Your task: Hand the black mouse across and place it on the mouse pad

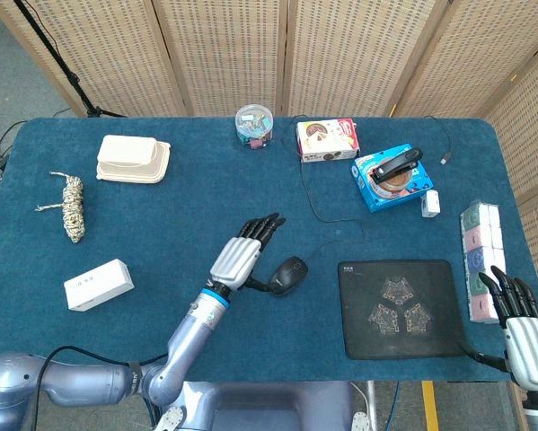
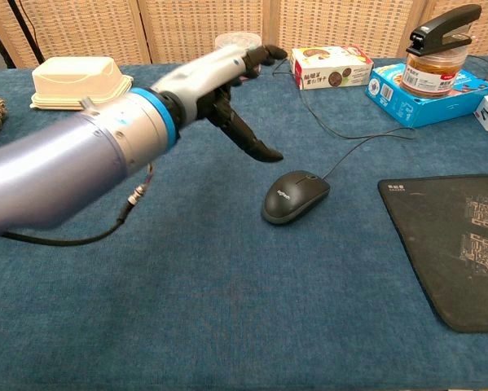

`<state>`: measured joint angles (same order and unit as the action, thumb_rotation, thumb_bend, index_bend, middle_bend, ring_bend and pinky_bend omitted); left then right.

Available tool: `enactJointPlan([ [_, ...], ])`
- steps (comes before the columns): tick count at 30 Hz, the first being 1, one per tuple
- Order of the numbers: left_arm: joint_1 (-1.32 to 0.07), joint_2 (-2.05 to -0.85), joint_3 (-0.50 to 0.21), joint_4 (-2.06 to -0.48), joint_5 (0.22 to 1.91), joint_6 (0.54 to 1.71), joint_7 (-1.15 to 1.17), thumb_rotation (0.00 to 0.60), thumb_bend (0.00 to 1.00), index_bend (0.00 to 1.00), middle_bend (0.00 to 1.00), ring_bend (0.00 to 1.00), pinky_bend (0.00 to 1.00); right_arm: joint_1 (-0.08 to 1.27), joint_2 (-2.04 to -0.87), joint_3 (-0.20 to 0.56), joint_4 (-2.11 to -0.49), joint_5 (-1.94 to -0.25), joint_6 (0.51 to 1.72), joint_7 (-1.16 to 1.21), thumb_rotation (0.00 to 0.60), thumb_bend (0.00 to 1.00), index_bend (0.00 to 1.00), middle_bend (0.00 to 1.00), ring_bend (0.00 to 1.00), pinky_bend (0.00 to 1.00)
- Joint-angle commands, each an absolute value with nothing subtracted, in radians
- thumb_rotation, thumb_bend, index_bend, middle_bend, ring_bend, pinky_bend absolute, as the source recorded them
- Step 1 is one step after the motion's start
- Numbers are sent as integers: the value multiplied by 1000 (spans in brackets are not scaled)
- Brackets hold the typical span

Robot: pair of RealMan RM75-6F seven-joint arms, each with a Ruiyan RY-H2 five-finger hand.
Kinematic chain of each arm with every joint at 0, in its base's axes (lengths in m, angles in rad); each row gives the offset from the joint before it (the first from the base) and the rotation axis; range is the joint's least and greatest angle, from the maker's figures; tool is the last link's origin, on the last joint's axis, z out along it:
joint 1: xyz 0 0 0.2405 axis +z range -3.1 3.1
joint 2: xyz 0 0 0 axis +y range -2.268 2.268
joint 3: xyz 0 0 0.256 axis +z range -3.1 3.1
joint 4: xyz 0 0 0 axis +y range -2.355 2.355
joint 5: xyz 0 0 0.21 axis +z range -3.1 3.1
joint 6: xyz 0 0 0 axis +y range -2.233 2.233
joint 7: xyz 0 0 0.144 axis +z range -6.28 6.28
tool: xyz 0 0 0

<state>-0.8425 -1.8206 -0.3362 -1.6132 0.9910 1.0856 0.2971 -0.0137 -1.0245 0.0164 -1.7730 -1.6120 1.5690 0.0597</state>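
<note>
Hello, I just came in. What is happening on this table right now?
A two-armed robot has just moved a black mouse toward the mouse pad. The left hand is open and lifted above the blue table, and the mouse lies by itself on the cloth, short of the pad. The right hand waits open at the table's right edge, beyond the pad. The mouse is not on the pad yet.

right hand (image 1: 527, 346) cut off at frame corner, mouse pad (image 2: 455, 244) cropped
</note>
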Motion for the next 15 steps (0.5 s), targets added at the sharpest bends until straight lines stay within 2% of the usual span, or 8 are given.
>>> enactJointPlan([
  [1, -780, -1685, -339, -1728, 1047, 1142, 297, 600, 48, 0, 0, 0, 1, -13, -1031, 14, -1775, -1613, 1564, 45, 600, 0, 0, 0, 0, 0],
  [8, -698, -1433, -280, -1889, 997, 1226, 515, 600, 49, 0, 0, 0, 0, -4, -1048, 10, -1773, -1611, 1545, 4, 600, 0, 0, 0, 0, 0],
  [15, -583, -1237, -202, -1949, 1057, 1318, 536, 600, 60, 0, 0, 0, 0, 18, -1077, 12, -1757, -1614, 1510, -60, 600, 0, 0, 0, 0, 0],
])
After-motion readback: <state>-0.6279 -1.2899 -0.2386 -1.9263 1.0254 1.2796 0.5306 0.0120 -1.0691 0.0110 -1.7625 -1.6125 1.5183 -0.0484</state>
